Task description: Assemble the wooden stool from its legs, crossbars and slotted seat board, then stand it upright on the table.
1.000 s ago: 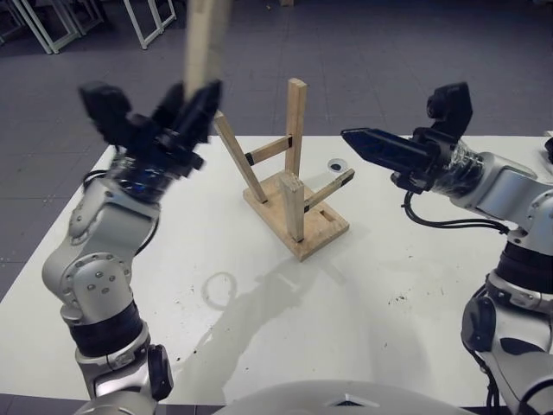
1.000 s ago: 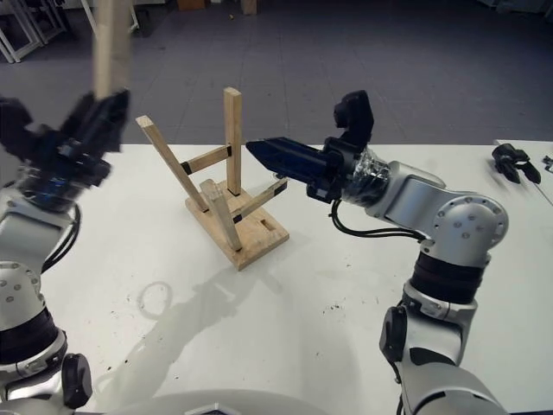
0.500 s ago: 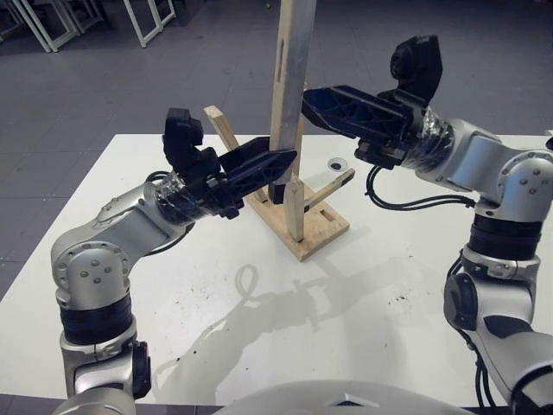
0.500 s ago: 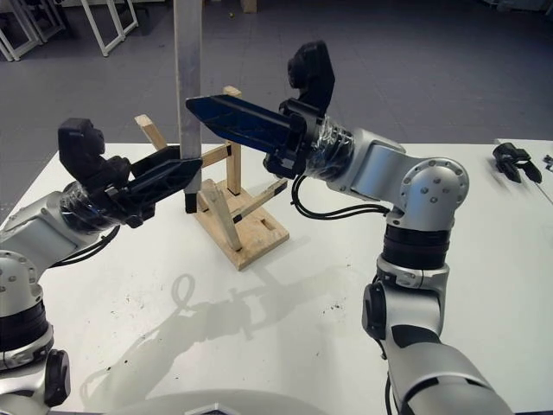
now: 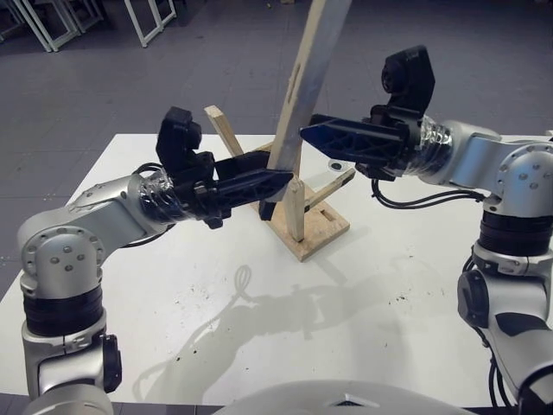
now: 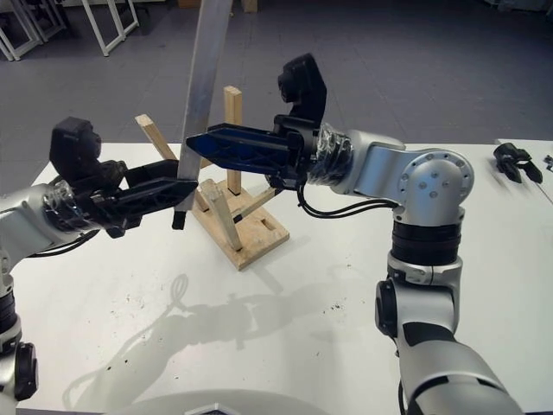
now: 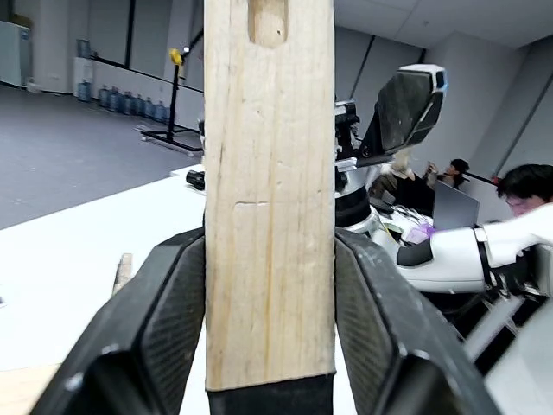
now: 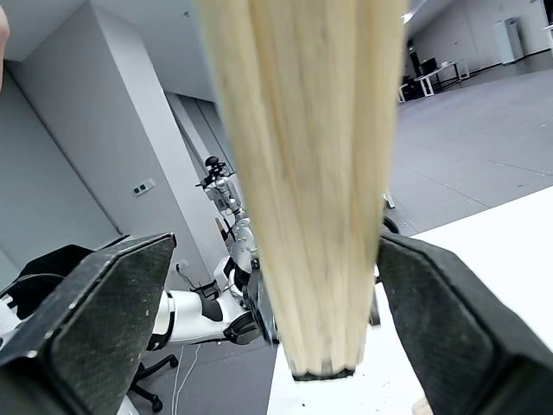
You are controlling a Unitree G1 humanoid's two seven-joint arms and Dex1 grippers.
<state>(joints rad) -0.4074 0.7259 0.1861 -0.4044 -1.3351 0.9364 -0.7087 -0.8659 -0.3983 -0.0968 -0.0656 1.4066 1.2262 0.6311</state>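
The partly built stool lies upside down mid-table, its slotted seat board [image 5: 321, 233] flat and three legs [image 5: 296, 130] pointing up, joined by crossbars [image 5: 331, 187]. A loose wooden leg [image 5: 304, 78] with a black end cap hangs above it, its top tilted right. My left gripper [image 5: 278, 178] is shut on this leg just above the cap; in the left wrist view both fingers [image 7: 160, 337] press its sides. My right gripper [image 5: 304, 135] comes in from the right, higher up the leg. It is open, with the leg [image 8: 302, 173] between its fingers [image 8: 112, 311] and a gap on one side.
A small round ring [image 5: 335, 163] lies on the white table [image 5: 389, 294] just behind the stool. A black object [image 6: 516, 162] sits at the far right edge. Metal frames [image 5: 147, 17] stand on the floor beyond the table.
My left arm swung the leg down from high at the left to above the stool, then tilted its top rightward. My right gripper moved left to the leg and rose slightly.
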